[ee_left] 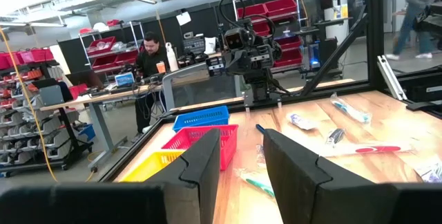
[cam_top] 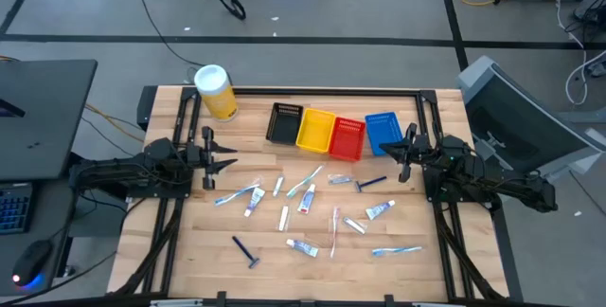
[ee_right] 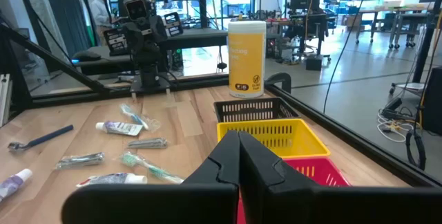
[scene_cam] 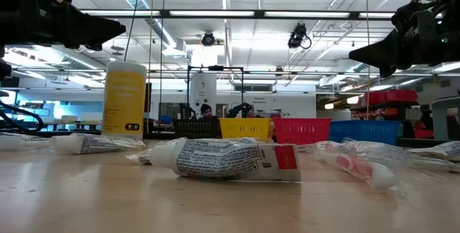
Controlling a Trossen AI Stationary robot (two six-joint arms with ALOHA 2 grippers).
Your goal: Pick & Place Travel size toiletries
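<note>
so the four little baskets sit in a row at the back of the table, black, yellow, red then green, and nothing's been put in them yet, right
One detail is off: the last basket is blue, not green, as the high view shows. The rest holds: the row runs black basket, yellow basket, red basket, then blue, at the back of the table, and no toiletries show inside them.

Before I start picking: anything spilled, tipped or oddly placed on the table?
Nothing stands out. The toiletries lie scattered flat on the table, as expected before sorting. The four baskets sit in a tidy row, apparently empty, and the yellow canister stands upright. The left gripper is open, the right gripper shut, neither holding anything.
</note>
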